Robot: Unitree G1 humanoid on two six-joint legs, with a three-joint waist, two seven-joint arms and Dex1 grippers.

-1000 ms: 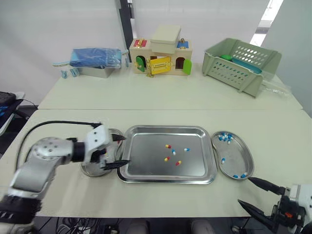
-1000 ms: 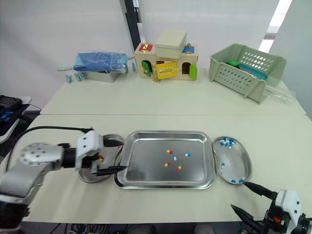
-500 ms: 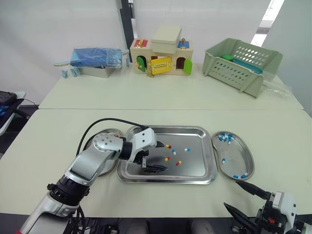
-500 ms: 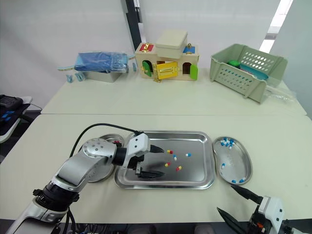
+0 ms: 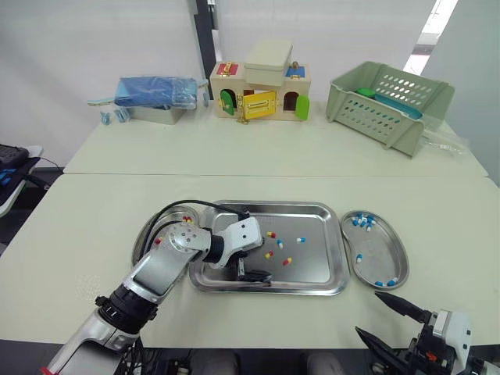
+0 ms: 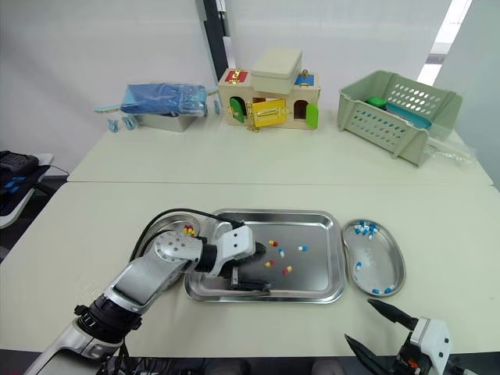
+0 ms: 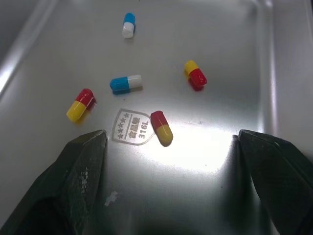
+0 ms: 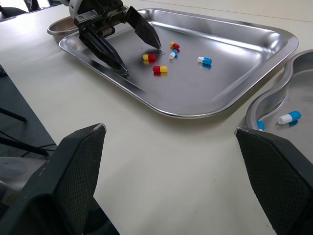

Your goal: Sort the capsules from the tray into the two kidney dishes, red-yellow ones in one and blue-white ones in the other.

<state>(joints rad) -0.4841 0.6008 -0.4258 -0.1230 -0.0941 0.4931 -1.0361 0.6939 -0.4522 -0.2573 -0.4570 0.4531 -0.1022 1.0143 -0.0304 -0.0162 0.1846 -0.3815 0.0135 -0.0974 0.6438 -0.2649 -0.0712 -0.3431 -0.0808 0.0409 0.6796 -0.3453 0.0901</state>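
Left wrist view: left gripper (image 7: 171, 141) spread wide, empty, low over the tray (image 7: 222, 193) with a red-yellow capsule (image 7: 161, 128) lying between its jaws; right gripper (image 5: 369, 313) likewise spread, well clear of the tray.

place: lab test bench | cues: pale tables (image 5: 437, 226), latch-board toy house (image 5: 260, 92), green basket (image 5: 388, 98)

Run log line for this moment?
left gripper open, low over tray, facing red-yellow capsule | right gripper open, idle short of right kidney dish | tray holds three red-yellow, two blue-white capsules
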